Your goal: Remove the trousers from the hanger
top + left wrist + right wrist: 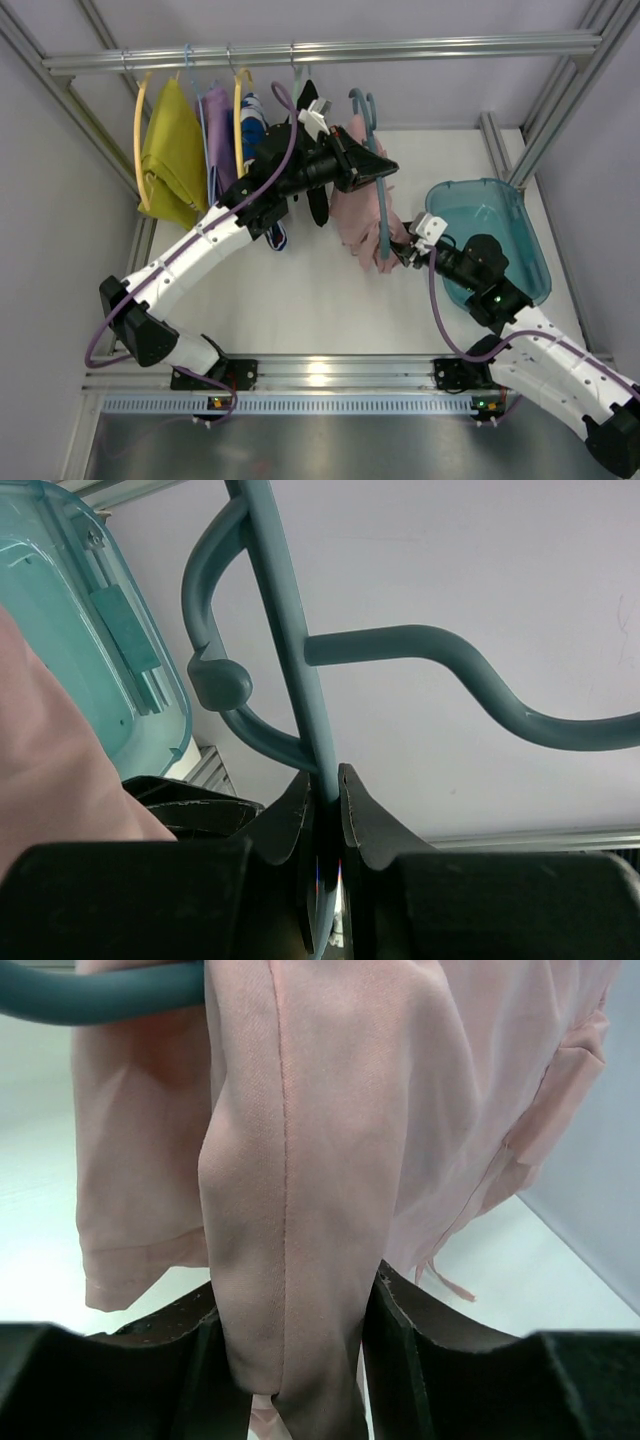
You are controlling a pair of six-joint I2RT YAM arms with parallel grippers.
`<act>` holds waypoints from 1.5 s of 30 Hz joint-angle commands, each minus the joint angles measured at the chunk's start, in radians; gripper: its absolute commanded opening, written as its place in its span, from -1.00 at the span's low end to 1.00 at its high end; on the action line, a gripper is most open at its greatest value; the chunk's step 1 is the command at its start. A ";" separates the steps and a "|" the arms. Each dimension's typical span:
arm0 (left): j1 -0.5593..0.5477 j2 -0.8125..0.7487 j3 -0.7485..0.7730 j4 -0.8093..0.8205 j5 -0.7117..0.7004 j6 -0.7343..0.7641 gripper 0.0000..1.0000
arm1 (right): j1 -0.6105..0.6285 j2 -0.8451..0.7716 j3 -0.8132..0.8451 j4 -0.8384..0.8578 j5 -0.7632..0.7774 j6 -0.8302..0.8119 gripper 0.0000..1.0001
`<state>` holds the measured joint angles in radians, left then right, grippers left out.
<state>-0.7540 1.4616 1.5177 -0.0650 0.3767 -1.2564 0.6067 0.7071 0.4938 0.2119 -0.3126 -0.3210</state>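
Over the middle of the white counter point(300, 300), below the rail point(320, 50) and apart from it, we find the trousers point(350, 215) draped on the hanger point(384, 228). They are between the two arms, just left of the teal tub point(495, 215).

Trousers: pale dusty pink, soft matte weave, hanging in loose vertical folds. The right wrist view shows a stitched seam running down one fold and a hemmed edge at lower left.

Hanger: thin grey-blue plastic, smooth round rod, curved hook with a knob at its tip, one wavy shoulder arm.

Left gripper point(378, 168): jaws drawn narrow on a straight bar of the hanger, the rod pinched between the two black fingers point(290, 820).

Right gripper point(400, 252): part open around a thick fold of the trousers, with cloth filling the gap between its fingers point(410, 1360).

Hidden or unclear: in the top view the left arm's wrist covers the top of the trousers, so we cannot tell how much cloth lies over the bar. We also cannot tell whether the lower ends touch the counter. In the right wrist view the hanger is cut off to a short stretch at upper left.

Tub: translucent, glossy, with rounded corners.
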 commanded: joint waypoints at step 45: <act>0.001 -0.164 -0.275 0.177 0.102 0.209 -1.00 | -0.139 -0.129 0.587 -0.414 0.122 0.346 -1.00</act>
<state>-0.7582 1.3430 1.2831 0.0345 0.4641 -1.1210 0.5129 0.6205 0.9707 -0.1852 -0.2016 -0.0055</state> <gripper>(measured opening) 0.135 0.031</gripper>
